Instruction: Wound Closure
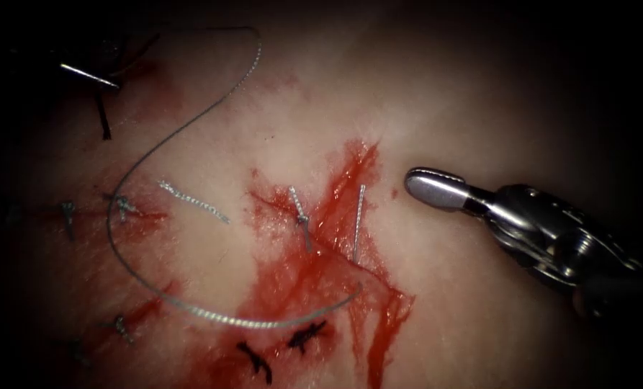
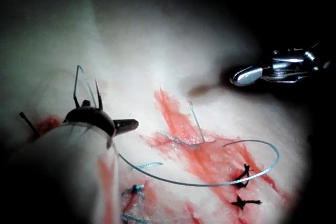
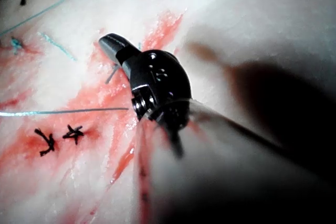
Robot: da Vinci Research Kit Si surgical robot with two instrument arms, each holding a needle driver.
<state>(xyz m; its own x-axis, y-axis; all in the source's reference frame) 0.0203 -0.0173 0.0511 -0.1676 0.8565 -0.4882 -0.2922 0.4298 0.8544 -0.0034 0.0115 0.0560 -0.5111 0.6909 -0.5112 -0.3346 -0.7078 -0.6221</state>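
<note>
Two tools are on record. The right gripper (image 1: 436,189) hovers clenched and empty over bare tissue (image 1: 479,108), just right of the cut (image 1: 356,180), touching nothing. The left gripper (image 2: 126,125) sits at the far upper left of the endoscope frame, in shadow; it grasps the needle.

A thin bright sliver (image 1: 88,75) there is judged to be the needle, though this is not certain, and whether it enters the tissue cannot be told. It lies well apart from the right gripper, up and to the left, and much nearer the left arm.

The thread (image 1: 213,318) leaves the cut amid red fluid (image 1: 292,281), sweeps left in a long arc, then climbs toward that corner. Dark knots (image 1: 307,335) lie below the arc.

No brand, label or legible writing is found.
</note>
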